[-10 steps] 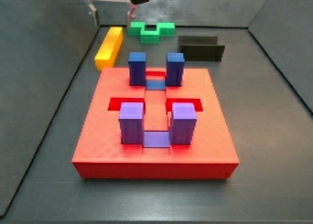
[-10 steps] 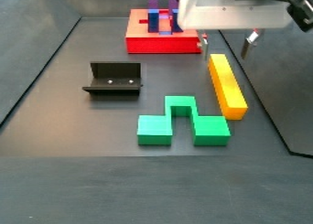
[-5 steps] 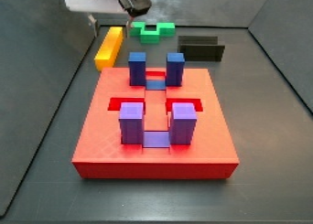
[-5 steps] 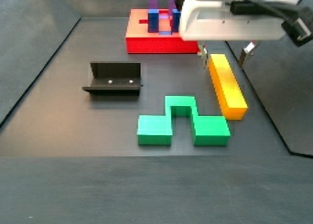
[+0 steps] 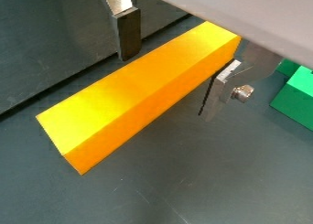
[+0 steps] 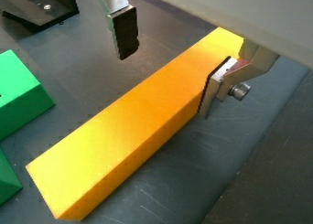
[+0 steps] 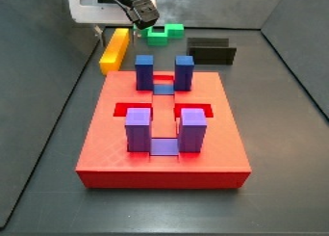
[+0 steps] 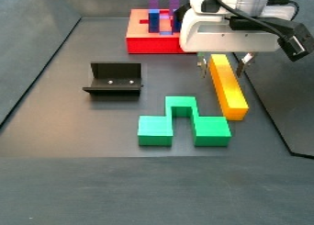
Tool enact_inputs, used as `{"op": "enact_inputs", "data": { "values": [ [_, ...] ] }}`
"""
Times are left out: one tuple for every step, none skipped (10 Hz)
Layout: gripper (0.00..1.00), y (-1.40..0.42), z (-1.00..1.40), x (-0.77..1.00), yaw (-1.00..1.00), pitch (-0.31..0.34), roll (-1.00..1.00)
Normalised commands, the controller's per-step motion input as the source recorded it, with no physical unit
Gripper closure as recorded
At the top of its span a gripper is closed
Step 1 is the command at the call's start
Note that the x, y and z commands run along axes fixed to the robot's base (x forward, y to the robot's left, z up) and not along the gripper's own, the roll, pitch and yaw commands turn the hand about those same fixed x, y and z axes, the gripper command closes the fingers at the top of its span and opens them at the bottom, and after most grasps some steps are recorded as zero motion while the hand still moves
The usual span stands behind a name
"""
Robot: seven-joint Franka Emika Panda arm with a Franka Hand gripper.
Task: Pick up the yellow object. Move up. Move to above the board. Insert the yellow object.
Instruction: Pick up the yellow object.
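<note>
The yellow object (image 8: 227, 89) is a long yellow-orange bar lying flat on the dark floor; it also shows in a side view (image 7: 115, 49). My gripper (image 8: 223, 61) is open and low over the bar's middle, and it shows in a side view (image 7: 119, 24) too. In both wrist views the bar (image 5: 141, 90) (image 6: 128, 141) lies between the fingers. One finger (image 6: 217, 87) is close against its side, the other finger (image 6: 123, 33) stands apart. The red board (image 7: 115, 148) with blue and purple posts shows in both side views (image 8: 163, 45).
A green notched block (image 8: 182, 124) lies beside the bar, also seen in a side view (image 7: 162, 32) and in both wrist views (image 5: 296, 95) (image 6: 18, 95). The black fixture (image 8: 114, 80) stands apart on the floor (image 7: 213, 51) (image 6: 43, 4). Grey walls ring the floor.
My gripper has come down over the yellow bar, so its fingers now straddle the bar's middle. The bar and the other pieces have not moved.
</note>
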Motion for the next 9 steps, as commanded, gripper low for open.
{"op": "enact_inputs", "data": {
  "values": [
    [0.0,0.05,-0.15,0.0,0.0,-0.049,0.08],
    [0.0,0.02,-0.2,0.0,0.0,-0.064,0.13],
    [0.0,0.25,0.0,0.0,0.0,-0.001,0.0],
    [0.0,0.09,-0.06,0.0,0.0,-0.036,0.01],
    [0.0,0.05,-0.08,0.0,0.0,-0.027,0.04],
    [0.0,0.0,-0.11,0.0,0.0,-0.036,0.05],
    [0.0,0.0,-0.18,-0.07,0.0,-0.053,0.04],
    [0.0,0.0,-0.22,-0.11,0.0,-0.054,0.01],
    [0.0,0.0,-0.16,-0.08,-0.05,-0.036,0.04]
  ]
}}
